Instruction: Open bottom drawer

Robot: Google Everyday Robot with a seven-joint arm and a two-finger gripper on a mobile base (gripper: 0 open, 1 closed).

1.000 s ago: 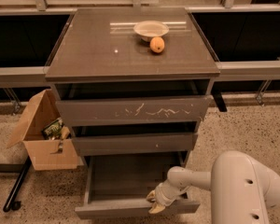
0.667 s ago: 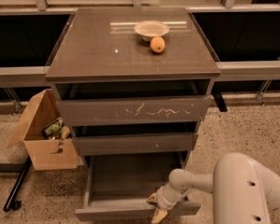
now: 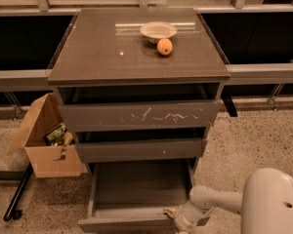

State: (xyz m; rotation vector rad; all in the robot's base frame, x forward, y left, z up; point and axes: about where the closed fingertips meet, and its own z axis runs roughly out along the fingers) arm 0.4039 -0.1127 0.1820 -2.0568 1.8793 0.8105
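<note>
The bottom drawer (image 3: 124,223) is found at the lower centre of the frame, the lowest of the three in the table (image 3: 88,57). It is already drawn well out, so that its shallow grey inside is laid open to view. Its plain front runs left to right along the bottom edge of the frame. Its line of travel runs at right angles to that, downward in the frame and toward the robot.

The gripper (image 3: 178,217) is seen at the lower right of centre, set against the right-hand part of that front at its upper edge. The white arm reaches in to it from the lower right corner. Nearly all of the drawer therefore lies to the left of the gripper and above it in the frame, and any further pull would be judged to run straight down the frame. Because the gripper has no hold on the front, no skewing of the drawer is to be expected. The gripper is wide open.

The scratched top drawer (image 3: 139,115) and the middle drawer (image 3: 141,149) are each slightly out. A bowl (image 3: 157,30) and an orange (image 3: 164,47) are left on the table top.

Compared with a second ago, the gripper is placed lower and a little further right, and the drawer front has stayed practically where it was. Nothing else is seen to have shifted.
</note>
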